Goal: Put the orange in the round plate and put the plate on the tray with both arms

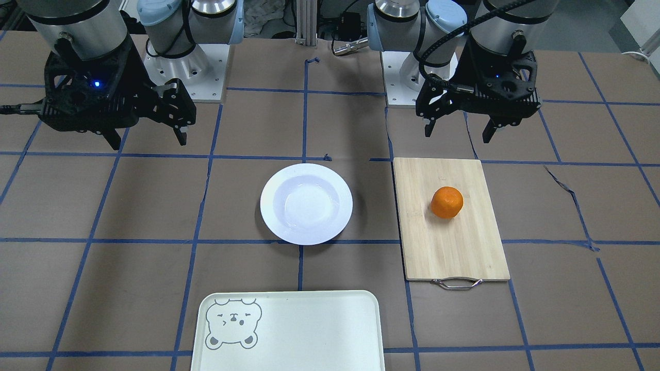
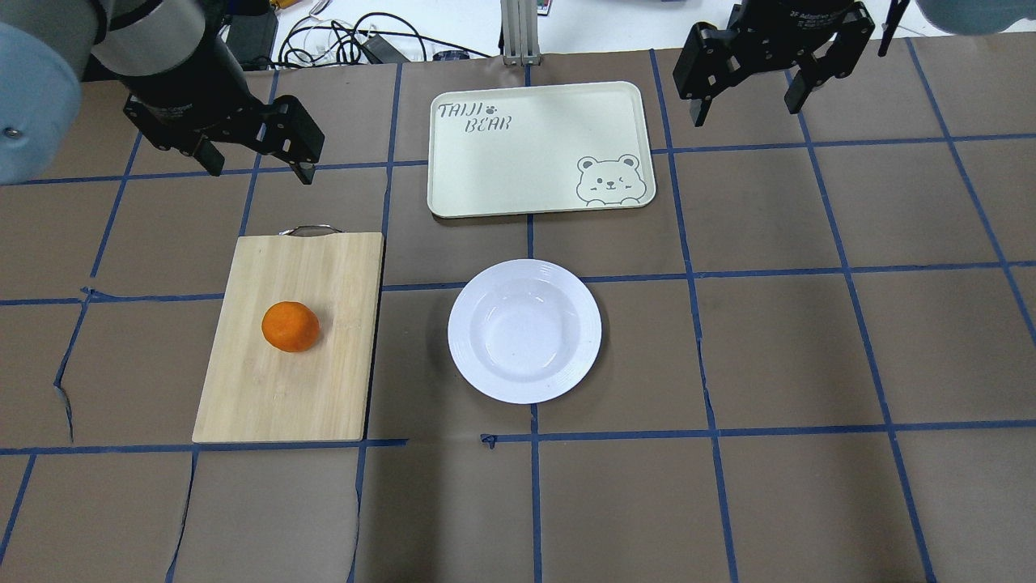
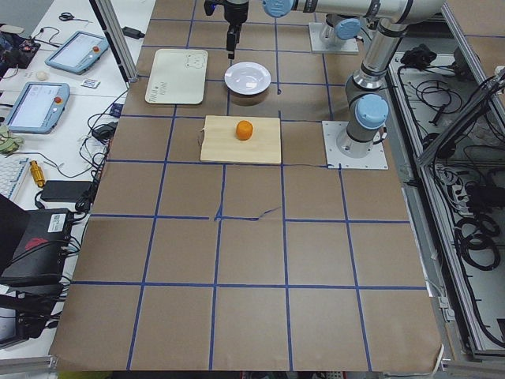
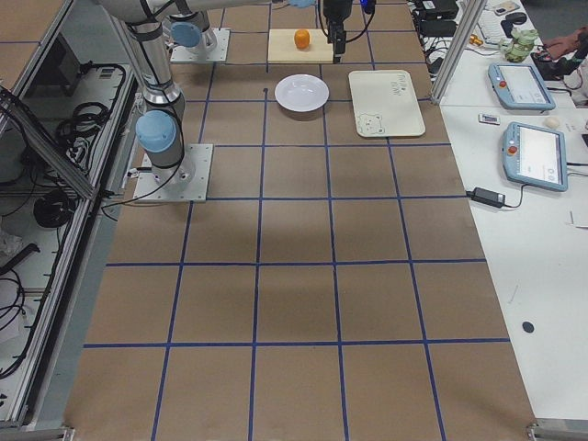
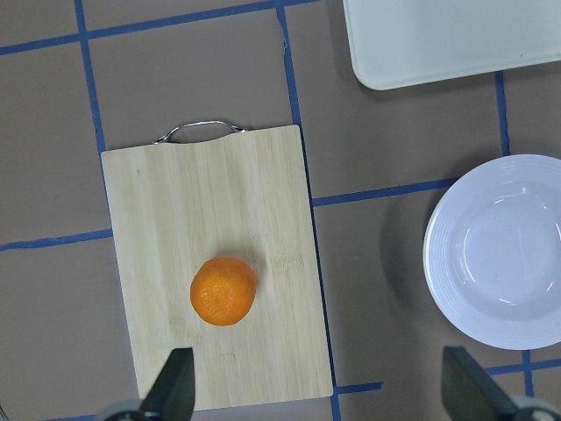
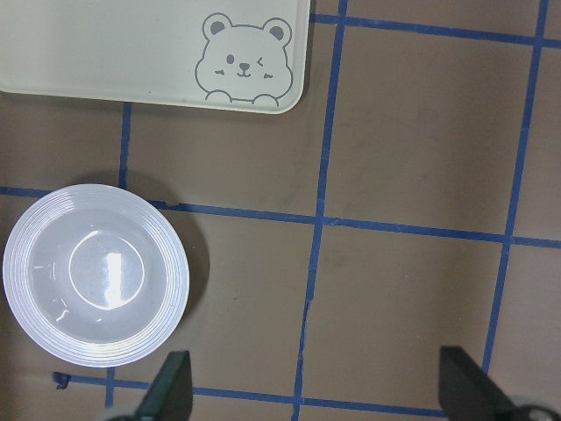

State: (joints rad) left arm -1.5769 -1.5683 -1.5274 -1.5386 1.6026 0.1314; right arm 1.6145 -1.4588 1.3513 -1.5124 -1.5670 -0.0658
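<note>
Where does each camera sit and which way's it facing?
Front: across the table, facing the robot; left gripper upper right, right gripper upper left.
Overhead: behind robot, looking forward, down; grippers at top.
Exterior left: table's end, robot's left; left arm near.
Exterior right: opposite end; right arm near.
Left wrist: straight down on orange; gripper at bottom.
Right wrist: straight down on round plate; gripper at bottom.
Wrist views share round plate and tray.

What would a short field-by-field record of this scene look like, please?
orange: resting on the wooden cutting board
round plate: empty, on the table beside the board
tray: empty, on the table, farther from the robot than the plate
left gripper: open, raised, holding nothing
right gripper: open, raised, holding nothing
task progress: no step done yet
</note>
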